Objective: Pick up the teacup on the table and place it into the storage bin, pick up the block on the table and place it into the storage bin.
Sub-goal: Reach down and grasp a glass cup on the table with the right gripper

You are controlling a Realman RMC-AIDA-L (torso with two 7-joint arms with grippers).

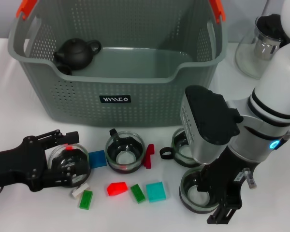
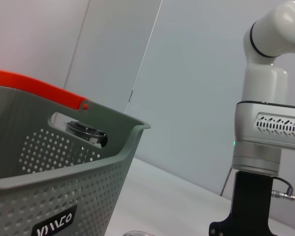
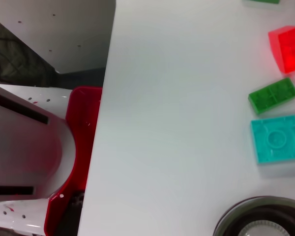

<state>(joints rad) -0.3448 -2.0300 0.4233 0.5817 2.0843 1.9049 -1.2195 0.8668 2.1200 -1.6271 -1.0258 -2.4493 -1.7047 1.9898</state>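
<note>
Head camera looks down on storage bin (image 1: 111, 99) and table (image 1: 237, 89) — wrist cameras sit low, close.

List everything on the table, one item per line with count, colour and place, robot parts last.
storage bin: one, grey-green with orange-red handles, back of the table.
teapot: one, black, inside the bin at its left end.
teacups: four, clear glass, in a row in front of the bin; the outer two sit under the tools.
blocks: several, blue, red, green, teal and white, scattered among the cups.
glass pitcher: one, clear with dark lid, right of the bin.
left tool: black, at the leftmost cup.
right tool: black, over the front right cup.
</note>
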